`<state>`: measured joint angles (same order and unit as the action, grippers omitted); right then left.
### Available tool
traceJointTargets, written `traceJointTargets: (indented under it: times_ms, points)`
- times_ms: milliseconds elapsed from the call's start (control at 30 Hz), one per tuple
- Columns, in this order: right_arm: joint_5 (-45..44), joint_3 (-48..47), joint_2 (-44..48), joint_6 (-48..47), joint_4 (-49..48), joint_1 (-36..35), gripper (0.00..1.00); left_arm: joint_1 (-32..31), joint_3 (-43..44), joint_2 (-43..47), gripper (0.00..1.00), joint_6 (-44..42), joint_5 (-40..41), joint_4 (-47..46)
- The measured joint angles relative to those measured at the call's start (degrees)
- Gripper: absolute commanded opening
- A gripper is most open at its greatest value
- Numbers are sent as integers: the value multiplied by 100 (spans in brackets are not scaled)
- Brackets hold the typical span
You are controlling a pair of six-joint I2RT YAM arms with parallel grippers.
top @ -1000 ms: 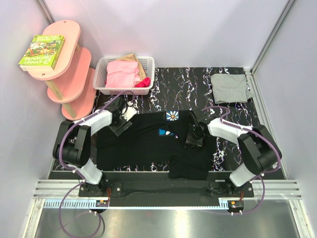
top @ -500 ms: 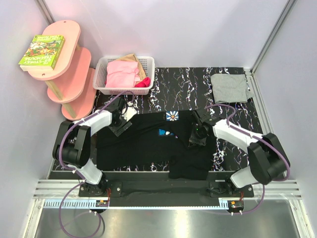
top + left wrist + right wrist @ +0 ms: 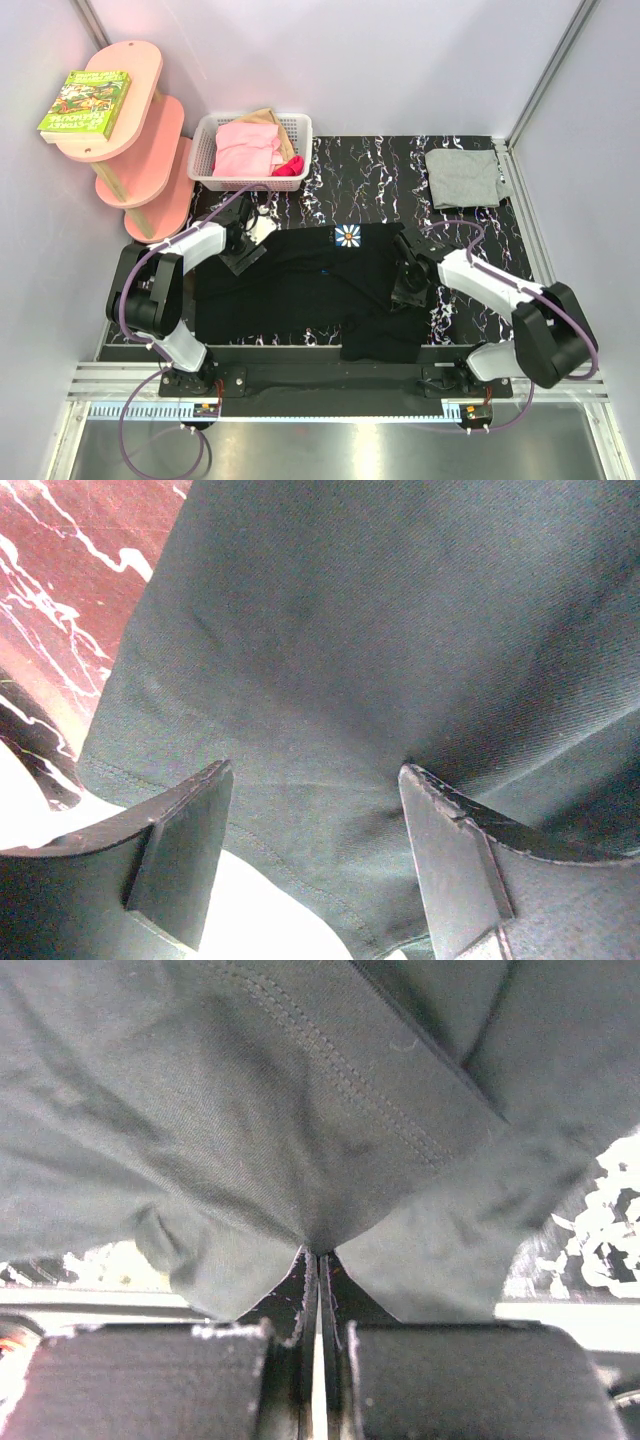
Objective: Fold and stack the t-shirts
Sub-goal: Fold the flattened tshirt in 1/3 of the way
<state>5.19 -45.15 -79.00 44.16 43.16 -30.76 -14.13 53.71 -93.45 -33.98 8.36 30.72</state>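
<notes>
Basket (image 3: pixel 250 182) of pink laundry stands at the far left of the table (image 3: pixel 350 165), not part of this step. Left gripper (image 3: pixel 247 256) sits at the left edge of the black t-shirt (image 3: pixel 300 290), which lies spread across the middle of the table with its flower print (image 3: pixel 348 236) at the far edge. Right gripper (image 3: pixel 408 287) is on the shirt's right edge. Grey t-shirt (image 3: pixel 462 178) lies folded in the far right corner, well apart. Step in hand, as I judge it: first fold of the black shirt, with the grey one done. Overhead view cannot settle the jaws; wrist views do. Left wrist: fingers (image 3: pixel 180 865) spread wide, hem lying between them, nothing pinched. Right wrist: jaws closed tight on a pucker of black cloth. Next move likely calls for the right to open and let go of the cloth, with the shirt still on the table.
</notes>
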Motion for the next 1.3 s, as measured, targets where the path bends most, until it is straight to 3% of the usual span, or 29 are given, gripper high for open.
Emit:
traceJointTargets:
  times_ms: [200, 300, 400, 433, 533, 700, 833, 967, 1167, 1300]
  points:
    - [0, -28, 739, 28, 614, 0, 1, 0, 0, 0, 72, -4, -2, 4]
    - [0, -28, 931, 28, 863, 0, 6, 0, 0, 0, 72, -4, -2, 15]
    - [4, -26, 940, 0, 1036, 0, 42, 0, 0, 9, 72, -9, -2, 48]
    - [20, -24, 940, -4, 1093, 0, 72, 0, -2, 20, 72, -22, 0, 74]
    - [94, -9, 868, -74, 1220, 0, 97, 2, -31, 61, 72, -52, 7, 120]
    - [131, -372, 339, -308, 1480, -4, 100, 7, -76, 160, 72, -125, 83, 223]
    - [-166, -1821, -131, -479, 1567, 0, 100, 22, -83, 319, 73, -203, 142, 291]
    - [-345, -2977, -894, -671, 931, 109, 99, 22, -85, 579, 73, -260, 186, 348]
    - [-378, -2726, -2358, -750, 114, 446, 99, 26, -402, 903, 73, -372, 339, 345]
    - [-295, -2345, -2691, -750, 70, 636, 100, 26, -599, 1143, 73, -413, 350, 468]
